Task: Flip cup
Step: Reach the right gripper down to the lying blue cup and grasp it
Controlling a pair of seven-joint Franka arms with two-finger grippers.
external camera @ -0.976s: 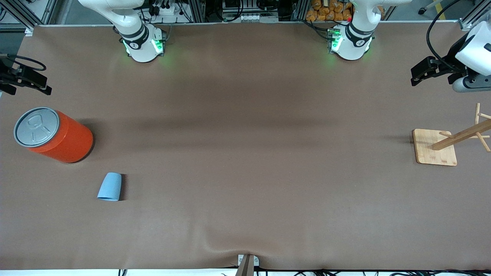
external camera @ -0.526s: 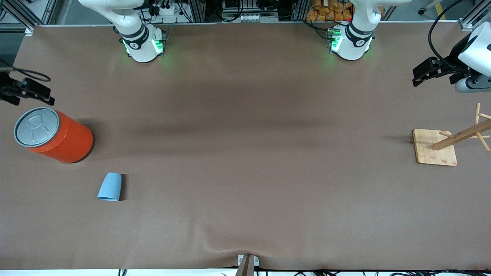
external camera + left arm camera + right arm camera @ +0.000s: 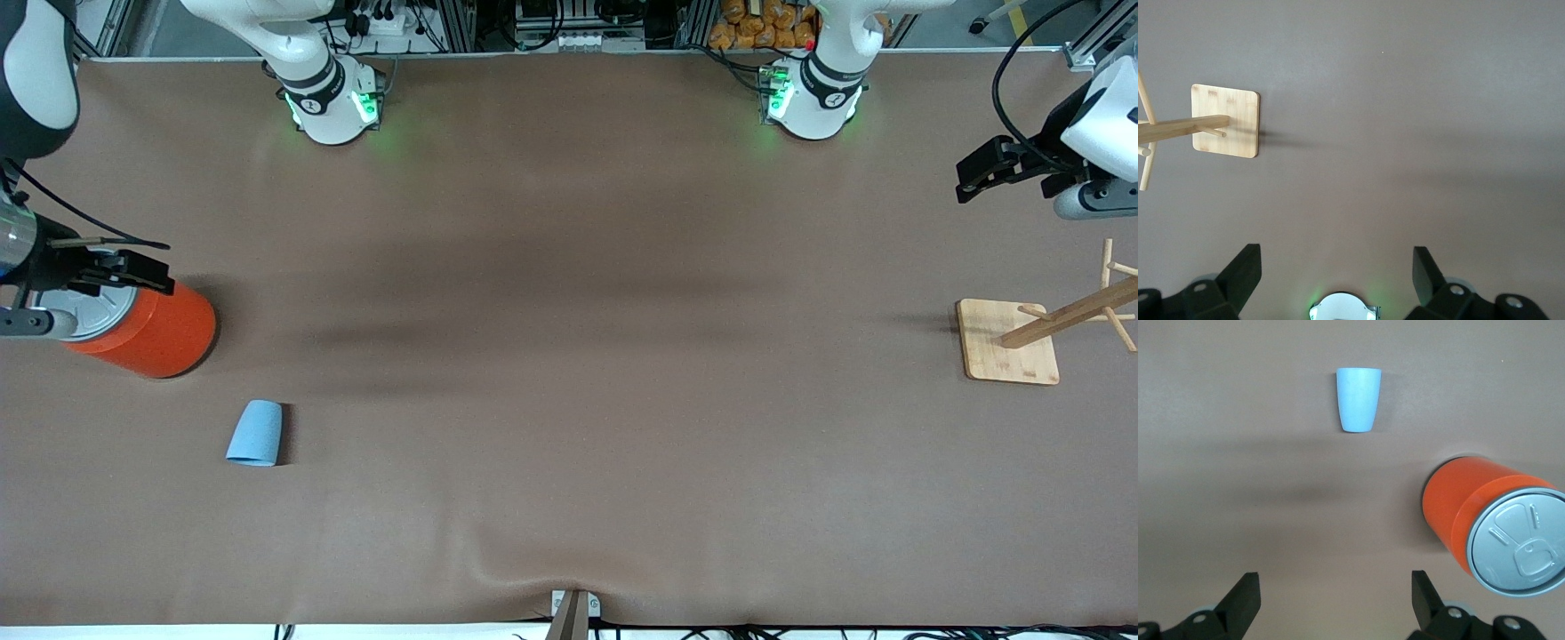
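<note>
The cup (image 3: 254,433) is small and light blue. It appears to lie on its side toward the right arm's end of the table, wide rim toward the front camera. The right wrist view shows the cup (image 3: 1358,399) clear of everything. My right gripper (image 3: 133,271) hangs over the orange can, open and empty. Its fingers (image 3: 1245,593) stand wide apart around bare table in the right wrist view, where the right gripper (image 3: 1335,577) is well short of the cup. My left gripper (image 3: 978,169) waits open over the left arm's end of the table, the left gripper (image 3: 1337,250) holding nothing.
A big orange can (image 3: 156,329) with a grey pull-tab lid (image 3: 1519,543) stands beside the cup, farther from the front camera. A wooden peg rack on a square base (image 3: 1005,342) stands at the left arm's end, seen too as the rack (image 3: 1225,120) in the left wrist view.
The right arm has swung in from the table's edge and now hangs over the can, hiding part of its lid. The left arm has barely shifted. The cup has not moved.
</note>
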